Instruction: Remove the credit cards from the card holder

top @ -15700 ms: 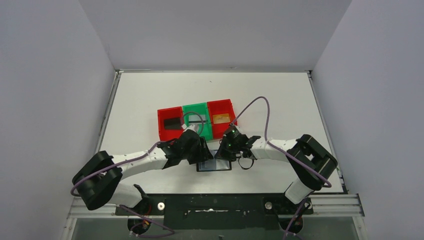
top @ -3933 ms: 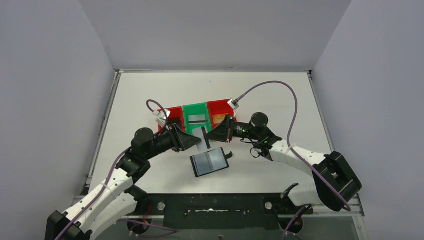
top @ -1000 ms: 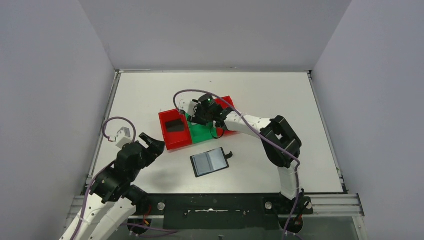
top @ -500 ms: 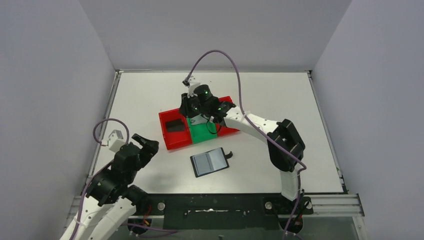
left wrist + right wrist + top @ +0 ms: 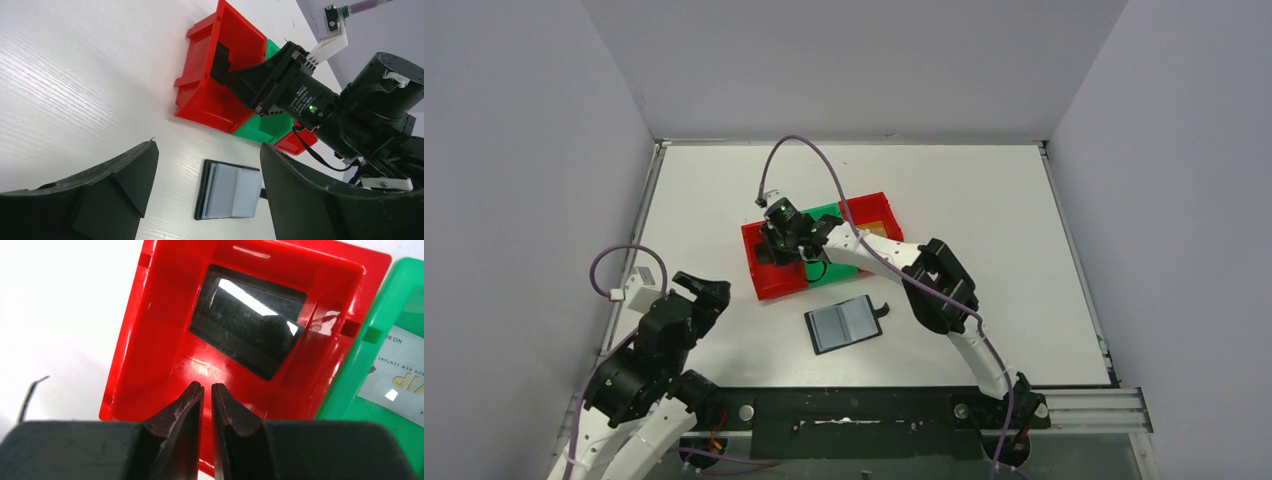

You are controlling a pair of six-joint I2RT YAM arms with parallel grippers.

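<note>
From above, the card holder (image 5: pixel 844 324) lies open and flat on the white surface (image 5: pixel 994 210), inner face up, near the front and apart from the bins. Behind it stand a red bin (image 5: pixel 772 286), a green bin (image 5: pixel 828 212) and a second red bin (image 5: pixel 880 205) in a row, touching side by side. The right arm reaches across them, so that the right claw (image 5: pixel 776 240) hangs over the first red bin. The left claw (image 5: pixel 708 288) is drawn off to the left, well apart from the holder and bins. In the left wrist view, the left claw (image 5: pixel 206 155) is spread wide with nothing between its fingers (image 5: pixel 105 195); past it lie the card holder (image 5: pixel 231 190), grey-blue face showing, then the red bin (image 5: pixel 235 100), the green bin (image 5: pixel 261 131) and a corner of the second red bin (image 5: pixel 295 143). The right claw (image 5: pixel 265 82) points into the red bin. In the right wrist view, the right claw (image 5: pixel 206 390) is all but closed, only a thin slit left between its fingers (image 5: pixel 182 410), and it holds nothing. It hovers over the near part of the red bin (image 5: pixel 125 350), where a shiny black card (image 5: pixel 250 322) lies on the floor farther in. Beside it, the green bin (image 5: pixel 400 295) holds a pale card (image 5: pixel 400 377) with printed letters.
</note>
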